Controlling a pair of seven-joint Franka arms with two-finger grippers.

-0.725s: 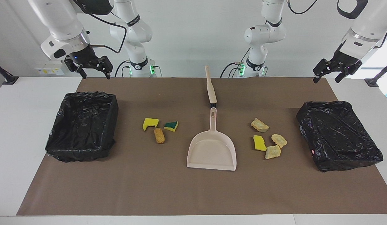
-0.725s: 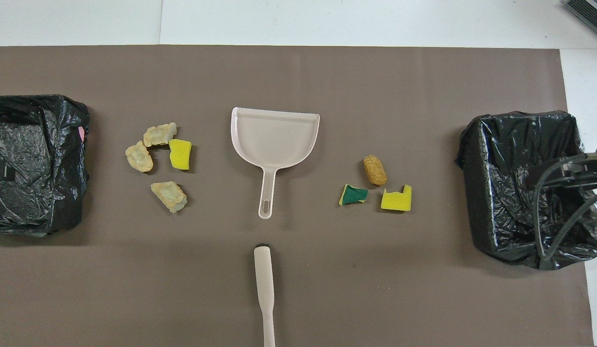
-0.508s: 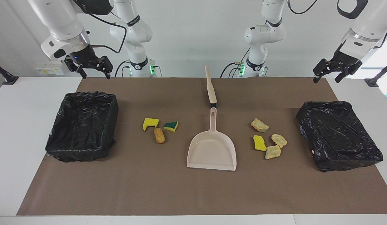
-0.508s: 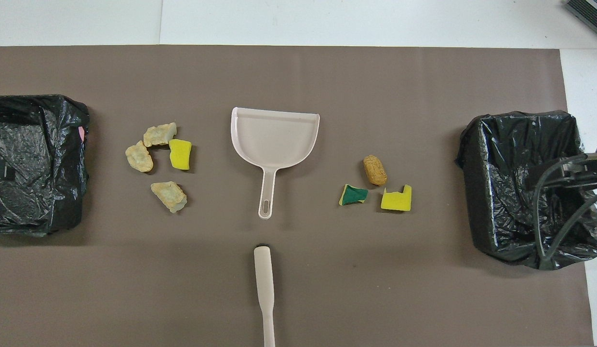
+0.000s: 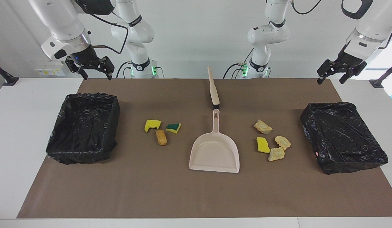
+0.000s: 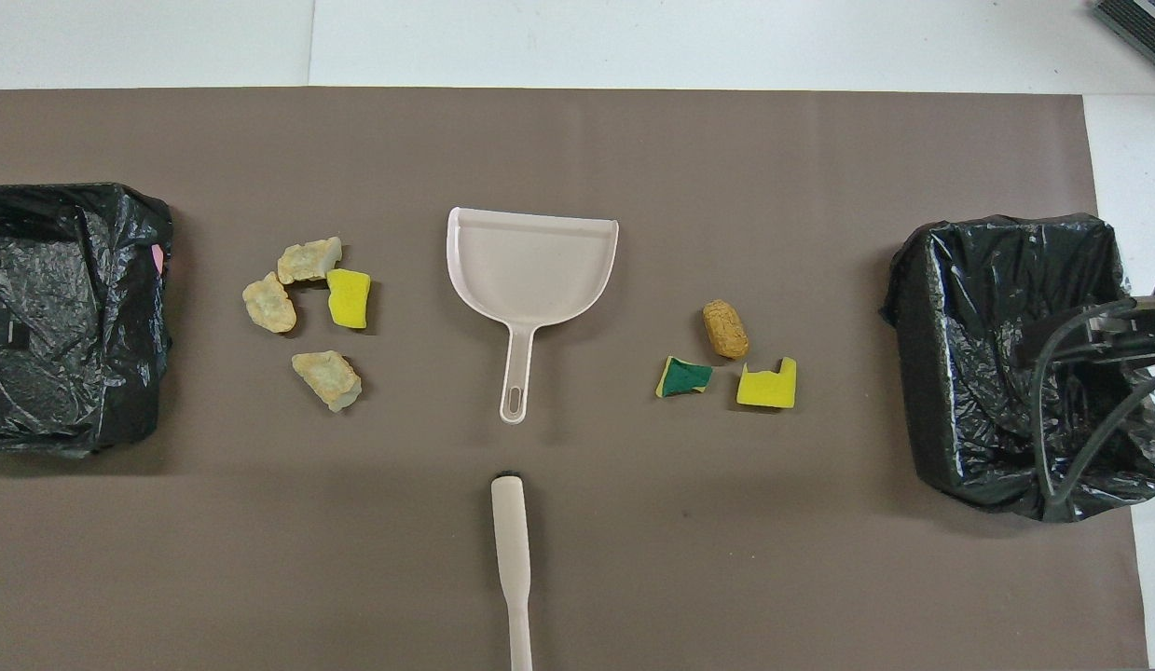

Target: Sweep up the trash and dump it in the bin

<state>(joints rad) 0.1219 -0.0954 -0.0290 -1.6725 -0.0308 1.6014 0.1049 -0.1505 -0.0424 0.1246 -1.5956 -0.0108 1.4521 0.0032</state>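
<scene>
Hanging high with fingers spread and holding nothing: right gripper over the mat edge by the bin at its end, left gripper likewise by the other bin. Lying untouched at mid-table: brush, nearest the robots, long axis running away from them, in line with the dustpan, whose handle is pointing back at them. Sitting apart in two clusters, the trash: three scraps toward the right arm's end, four toward the left's. Standing about equally far from both grippers, the brush. Hiding under the brush head, most of the bristles. Showing overhead: only parts of both arms, one over each bin.
</scene>
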